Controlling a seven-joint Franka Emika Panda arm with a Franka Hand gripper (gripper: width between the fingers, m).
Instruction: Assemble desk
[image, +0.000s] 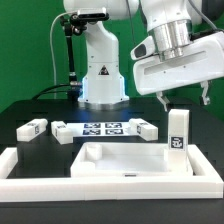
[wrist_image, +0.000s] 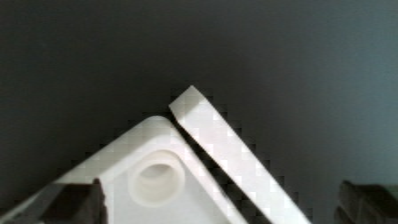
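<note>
Along the counter's (image: 25, 108) front edge runs a low white border bar (image: 110, 187), with shorter bars turning back at each end. Just behind it, inside that frame, lies the desk's top panel (image: 120, 160). It is flat and rim up, and its long axis follows the front edge.

At the panel's end on the exterior view's right stands an upright leg (image: 178, 131), its tag facing the camera and its long axis vertical. I cannot tell whether it is seated in the panel or only stands against it.

The pincer (image: 184, 97) hangs behind that leg and clear of it, spread wide with nothing between its tips. The leg therefore lies nearer the exterior camera than the pincer. In my judgement a plain descent would bring the tips down behind it, with nothing in the way.

In the wrist view the fingers (wrist_image: 71, 203) frame one corner of the panel, which has a round socket (wrist_image: 157, 180). Across a dark seam from it is a bright white strip, but I cannot say whether that is rim, bar or leg.

Farther back, mid-counter, lies the marker board (image: 103, 128). The first loose leg (image: 147, 128) lies at its end on the exterior view's right. The second loose leg (image: 62, 132) lies at the opposite end, and the third loose leg (image: 32, 128) lies apart beyond that. All three lie on their sides, away from the pincer's path. The robot base (image: 100, 75) stands toward the back edge.
</note>
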